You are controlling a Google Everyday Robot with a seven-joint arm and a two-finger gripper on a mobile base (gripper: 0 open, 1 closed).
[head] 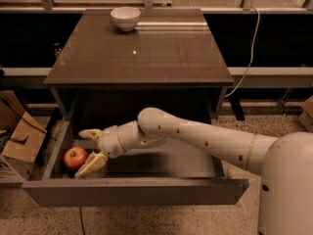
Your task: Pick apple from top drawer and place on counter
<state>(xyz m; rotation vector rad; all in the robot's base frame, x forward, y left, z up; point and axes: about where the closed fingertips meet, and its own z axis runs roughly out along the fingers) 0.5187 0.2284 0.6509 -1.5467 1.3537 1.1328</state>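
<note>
The red apple (75, 157) lies in the left front corner of the open top drawer (137, 192). My gripper (91, 149) reaches into the drawer from the right on the white arm. It is open, with one cream finger (89, 133) behind the apple and the other finger (93, 164) in front of it on the right. The apple lies just left of the fingertips, and the front finger seems to touch it. The dark-brown counter (146, 53) lies above the drawer.
A white bowl (125, 18) stands at the back of the counter. A cardboard box (17, 136) sits on the floor to the left of the drawer. A cable (250, 48) hangs at the right of the cabinet.
</note>
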